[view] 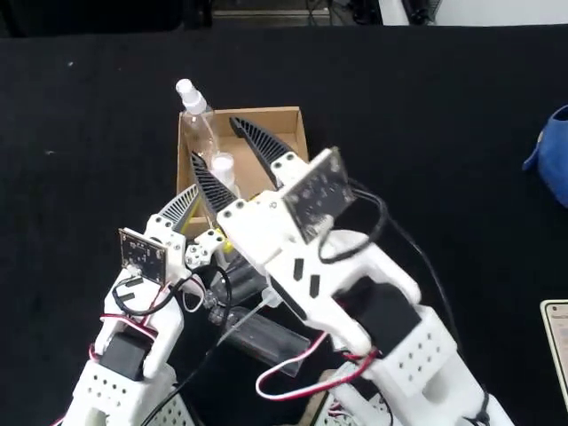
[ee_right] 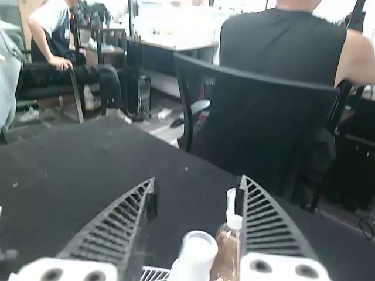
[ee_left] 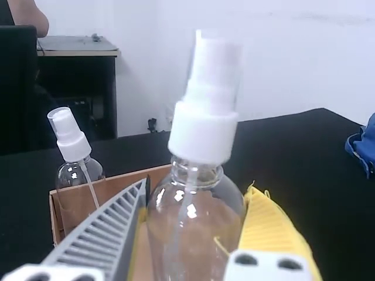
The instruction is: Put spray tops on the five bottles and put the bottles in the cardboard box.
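The box point(view: 275, 113) sits left of centre on the black table point(view: 444, 133), with open cloth beyond it and to the right. A blue thing point(view: 555, 160) and a card point(view: 557, 342) lie at the right edge. The near side is crowded by both arms.

The left gripper point(ee_left: 197, 187) is clamped on a bottle point(ee_left: 196, 222) at the box's near edge, grey and yellow fingers pressed to its sides. Its spray top point(ee_left: 205, 117) is on. The right gripper point(ee_right: 198, 180) stands wide apart astride that top and holds nothing.

Four bottles can be counted. The second bottle point(view: 197, 120) stands in the box's far left corner, also topped. The other two bottles lie on the table under the arms.
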